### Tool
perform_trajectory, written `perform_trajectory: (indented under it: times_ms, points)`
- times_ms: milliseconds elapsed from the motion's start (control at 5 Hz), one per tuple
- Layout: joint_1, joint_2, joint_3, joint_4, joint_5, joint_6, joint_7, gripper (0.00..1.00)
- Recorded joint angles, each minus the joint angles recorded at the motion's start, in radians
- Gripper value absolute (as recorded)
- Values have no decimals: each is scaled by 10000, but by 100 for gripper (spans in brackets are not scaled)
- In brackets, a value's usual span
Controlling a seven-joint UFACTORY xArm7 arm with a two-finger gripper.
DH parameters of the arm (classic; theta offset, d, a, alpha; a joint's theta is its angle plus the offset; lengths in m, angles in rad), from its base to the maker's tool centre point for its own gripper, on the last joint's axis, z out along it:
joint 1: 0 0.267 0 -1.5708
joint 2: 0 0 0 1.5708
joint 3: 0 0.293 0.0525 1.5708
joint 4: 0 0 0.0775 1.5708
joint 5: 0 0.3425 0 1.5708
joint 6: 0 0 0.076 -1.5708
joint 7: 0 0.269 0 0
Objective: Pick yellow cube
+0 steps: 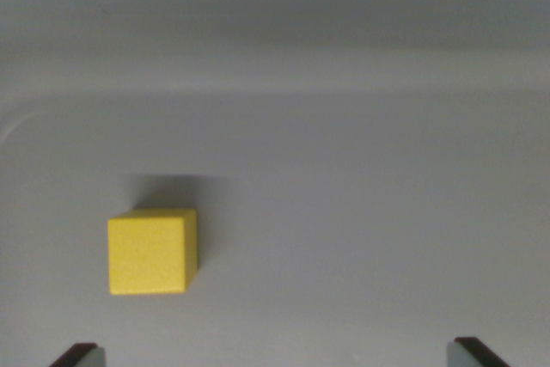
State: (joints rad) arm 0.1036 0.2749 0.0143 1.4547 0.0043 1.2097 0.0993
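A yellow cube [150, 251] rests on a grey surface in the lower left part of the wrist view, casting a soft shadow behind it. My gripper [275, 357] is open: only its two dark fingertips [76, 355] show, one at each bottom corner, spread far apart. The cube lies just above the fingertip at the wrist view's left, well left of the midline between the two tips, and touches neither. Nothing sits between the fingers.
The grey floor [361, 212] curves up into a pale wall [275, 40] across the top of the view, with a rounded corner at the wrist view's upper left, like the inside of a bin.
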Motion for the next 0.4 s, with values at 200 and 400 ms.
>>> perform_trajectory:
  times_ms: [200,400]
  points:
    - [0,0,0,0,0,0,0,0]
    - [104,332,61,-198,-48,-474,105,0]
